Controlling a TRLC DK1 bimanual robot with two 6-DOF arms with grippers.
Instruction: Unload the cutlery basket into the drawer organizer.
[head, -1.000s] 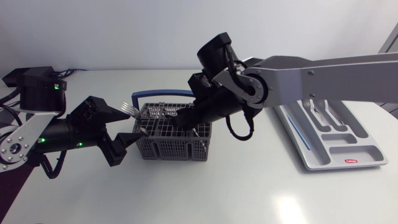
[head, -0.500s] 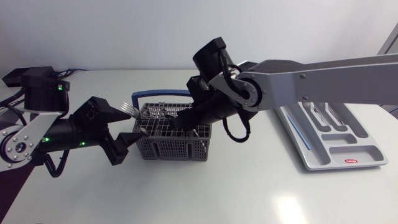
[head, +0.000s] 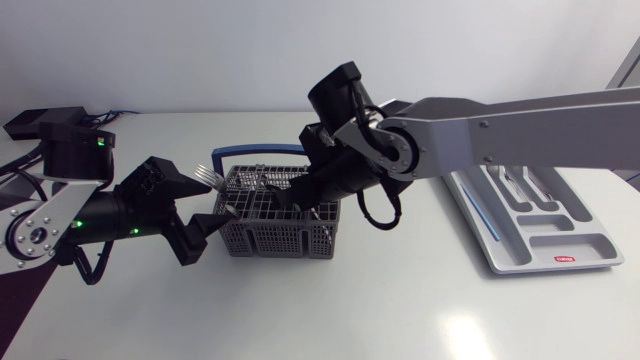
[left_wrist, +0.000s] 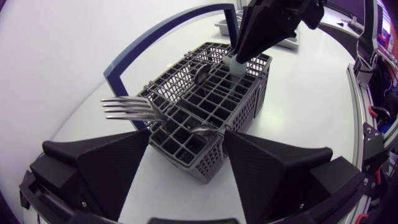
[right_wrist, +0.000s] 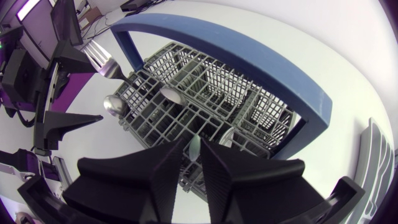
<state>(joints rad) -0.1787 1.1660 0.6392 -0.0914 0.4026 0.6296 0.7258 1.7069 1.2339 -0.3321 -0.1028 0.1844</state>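
The grey cutlery basket (head: 270, 232) with its blue handle (head: 255, 152) stands mid-table. A fork (left_wrist: 127, 111) sticks out of its corner, and two spoons (left_wrist: 201, 73) lie in the cells. My right gripper (head: 300, 200) reaches down to the basket's near half. Its fingers are shut on a pale-handled utensil (left_wrist: 236, 64), seen as a light strip between them (right_wrist: 193, 148). My left gripper (head: 212, 203) is open at the basket's left corner, which sits between its fingers (left_wrist: 118, 162). The light grey drawer organizer (head: 575, 240) lies at the right.
Some cutlery lies in the organizer's far compartments (head: 515, 185). Bare white tabletop (head: 380, 300) lies in front of the basket and between it and the organizer. My right arm's long link (head: 520, 125) spans above the table from the right.
My right gripper's fingers have closed in around the pale handle inside the basket, and the wrist has shifted slightly left. The left arm and the basket have stayed put.
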